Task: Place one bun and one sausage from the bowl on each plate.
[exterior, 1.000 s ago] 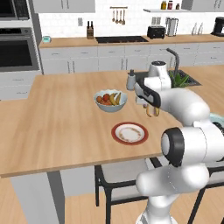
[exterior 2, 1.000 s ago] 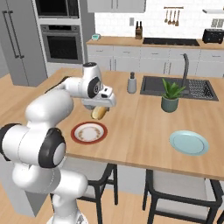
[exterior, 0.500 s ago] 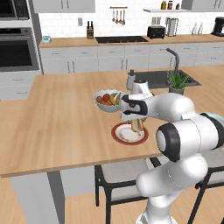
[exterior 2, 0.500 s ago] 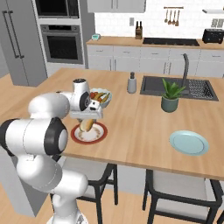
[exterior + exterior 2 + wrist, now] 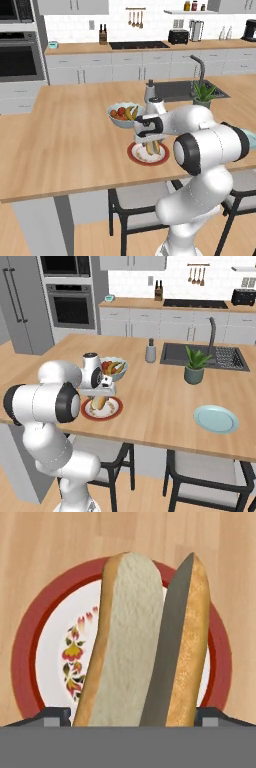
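Fruit bowl [image 5: 125, 115] on my wooden island [image 5: 65, 145], landmark. Shaker [image 5: 150, 351] just behind it, toward the sink [image 5: 200, 356]. Potted plant [image 5: 194, 365] further along by the sink's front edge. Toaster [image 5: 179, 36] and knife block [image 5: 102, 36] well beyond, on the back counter.

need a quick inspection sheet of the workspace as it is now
surface: wooden island counter with a sink.
job's things: bun between the fingers, over the red-rimmed plate; blue plate bare.
clutter: fruit bowl, shaker, potted plant.
grippers: gripper over the red-rimmed plate, jaws wide around the bun; whether they still press it, cannot tell.
cables: nothing seen.
surroundings: oven, toaster, knife block, stools.
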